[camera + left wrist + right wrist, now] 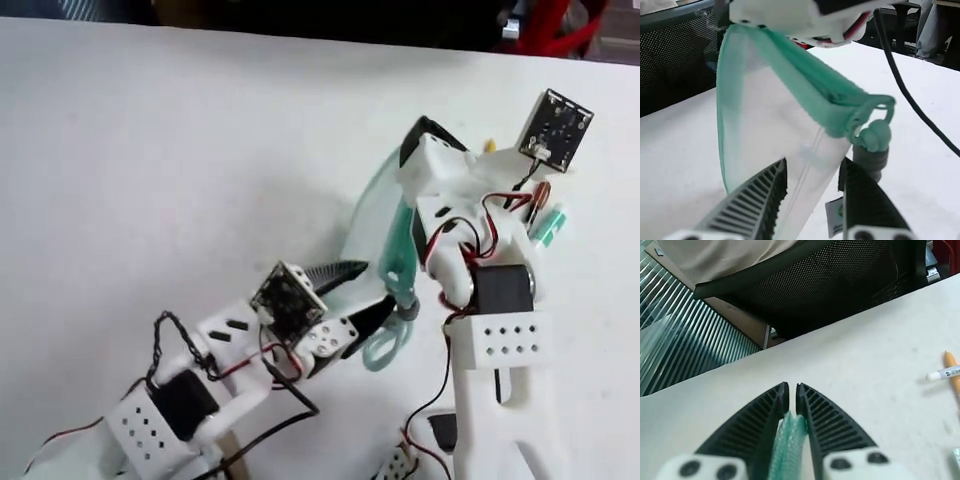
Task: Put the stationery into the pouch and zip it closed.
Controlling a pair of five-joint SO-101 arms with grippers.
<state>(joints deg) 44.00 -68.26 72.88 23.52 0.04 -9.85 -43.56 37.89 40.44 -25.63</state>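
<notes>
The left arm is reaching in from the near left corner of the table [150, 150], stretched low and angled toward the middle. The left gripper [812, 167] is hanging open, with its two black fingers [760, 200] spread apart just in front of the lower part of the pouch [770, 115]. I cannot tell whether they are touching it.

The pouch, clear with a green edge, is being held up off the table between the two arms. Its green zipper cord [875, 137] is dangling at the end nearest the left gripper.

The right arm is rising from the near edge and bending forward over the pouch. The right gripper [792, 386] is pinching the pouch's far green edge, fingers closed on it.

Pens [547, 222] are lying on the table beside the right arm, outside the pouch.
</notes>
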